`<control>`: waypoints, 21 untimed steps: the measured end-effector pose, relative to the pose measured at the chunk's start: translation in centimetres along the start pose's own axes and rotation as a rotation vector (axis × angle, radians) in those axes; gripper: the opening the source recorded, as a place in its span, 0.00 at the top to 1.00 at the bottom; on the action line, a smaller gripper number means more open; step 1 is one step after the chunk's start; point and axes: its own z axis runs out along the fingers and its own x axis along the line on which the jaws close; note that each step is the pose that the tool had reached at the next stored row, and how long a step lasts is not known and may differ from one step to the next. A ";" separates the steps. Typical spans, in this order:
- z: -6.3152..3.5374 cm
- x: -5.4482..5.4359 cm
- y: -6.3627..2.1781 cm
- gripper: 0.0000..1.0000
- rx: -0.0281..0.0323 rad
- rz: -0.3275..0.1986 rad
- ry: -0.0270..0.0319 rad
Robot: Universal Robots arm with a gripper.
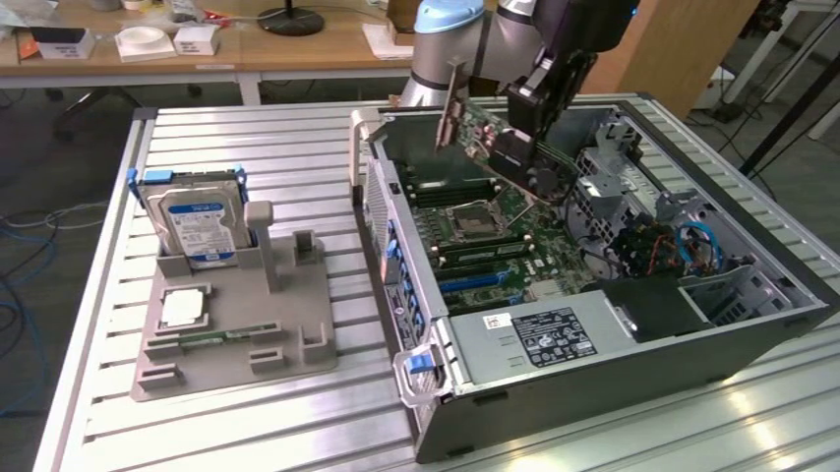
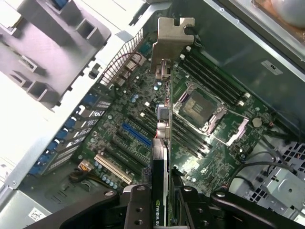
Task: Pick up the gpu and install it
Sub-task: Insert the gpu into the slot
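The gpu (image 1: 475,130) is a dark green card with a silver bracket (image 1: 453,98) at one end. It hangs tilted in the air above the motherboard (image 1: 518,241) of the open computer case (image 1: 630,364). My gripper (image 1: 529,147) is shut on the card's middle. In the wrist view the gpu (image 2: 162,143) shows edge-on, its bracket (image 2: 172,40) pointing at the case's rear wall. The gripper (image 2: 162,207) clamps it from both sides, and its fingers (image 2: 137,205) are dark. A blue expansion slot (image 2: 136,135) lies on the board just beside the card's edge.
On the exterior view's left a grey holder (image 1: 282,339) carries a silver hard drive (image 1: 197,224), a square processor chip (image 1: 181,308) and a narrow memory stick (image 1: 216,337). Inside the case are the processor socket (image 1: 466,221), a power supply (image 1: 545,334) and cables (image 1: 670,246).
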 end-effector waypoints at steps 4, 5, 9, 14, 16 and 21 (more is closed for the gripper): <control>0.01 0.0 0.00 0.74 -0.0006 -0.032 0.0016; 0.02 0.0 0.00 0.74 -0.0007 -0.040 0.0019; 0.03 0.0 0.00 0.74 -0.0012 -0.071 0.0035; 0.05 0.0 0.00 0.74 -0.0019 -0.109 0.0054; 0.06 0.0 0.00 0.74 -0.0021 -0.124 0.0062; 0.09 0.0 0.00 0.74 -0.0027 -0.160 0.0078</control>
